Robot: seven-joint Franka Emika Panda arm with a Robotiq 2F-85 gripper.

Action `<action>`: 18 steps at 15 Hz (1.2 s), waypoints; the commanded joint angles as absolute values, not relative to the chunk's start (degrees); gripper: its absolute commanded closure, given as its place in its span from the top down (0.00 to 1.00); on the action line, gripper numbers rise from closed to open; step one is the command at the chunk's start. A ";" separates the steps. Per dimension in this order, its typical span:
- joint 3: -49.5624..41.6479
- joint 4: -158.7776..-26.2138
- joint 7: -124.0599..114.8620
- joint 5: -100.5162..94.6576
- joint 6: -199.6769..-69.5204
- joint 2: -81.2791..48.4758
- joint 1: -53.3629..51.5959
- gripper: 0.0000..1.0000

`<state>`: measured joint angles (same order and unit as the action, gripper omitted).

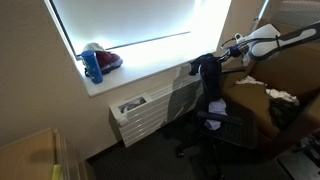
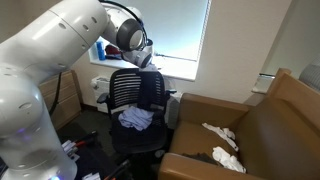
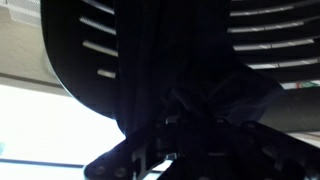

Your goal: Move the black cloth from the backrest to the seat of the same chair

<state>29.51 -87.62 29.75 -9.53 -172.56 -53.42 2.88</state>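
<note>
**A:** Gripper state?

**B:** Nearly closed, most likely on something. In the wrist view the gripper (image 3: 185, 152) was only a dark silhouette along the bottom edge.

**A:** Where was the cloth?

**B:** On the backrest (image 3: 85, 45). The black cloth (image 3: 150, 70) hung in folds down the slats, directly ahead of the gripper. In an exterior view it was draped over the top of the chair (image 1: 215, 120), and the gripper sat just beside that top edge. The gripper most likely held the cloth.

**A:** And the seat?

**B:** The seat (image 2: 150, 133) held a crumpled pale cloth (image 2: 135, 119) below the backrest. The arm (image 2: 60, 50) reached in from above towards the backrest.

**A:** What was farther out?

**B:** A brown couch (image 2: 265, 115) stood beside the chair, with white rags (image 2: 220, 133) on its cushion. Beyond the chair was a bright window (image 1: 140, 20), with a blue bottle (image 1: 94, 66) standing on the windowsill (image 1: 140, 72).
</note>
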 commanded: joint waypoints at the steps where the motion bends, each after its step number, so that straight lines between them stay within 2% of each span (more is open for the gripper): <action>1: 22.36 -94.11 22.43 -8.67 -161.29 -40.49 0.81 0.03; 6: 18.25 -96.92 7.16 -13.28 -142.51 -25.84 -2.88 0.03; 7: 15.04 -97.09 6.40 -10.55 -137.75 -22.43 -6.38 0.03; 8: 17.83 -96.98 2.41 -13.67 -132.30 -20.28 -4.97 0.03; 10: 14.18 -96.97 -1.26 -12.03 -121.68 -14.58 -10.48 0.03; 11: 18.13 -96.24 -3.99 -13.53 -116.79 -12.78 -8.54 0.03; 12: 15.49 -95.86 -4.61 -11.32 -112.81 -10.21 -12.33 0.03; 14: 16.71 -96.22 -6.83 -8.63 -104.96 -5.36 -14.11 0.03; 16: 16.80 -98.68 -7.71 -9.44 -103.51 -2.07 -15.68 0.03; 18: 16.09 -105.39 -8.43 -17.48 -109.92 -0.26 -16.06 0.03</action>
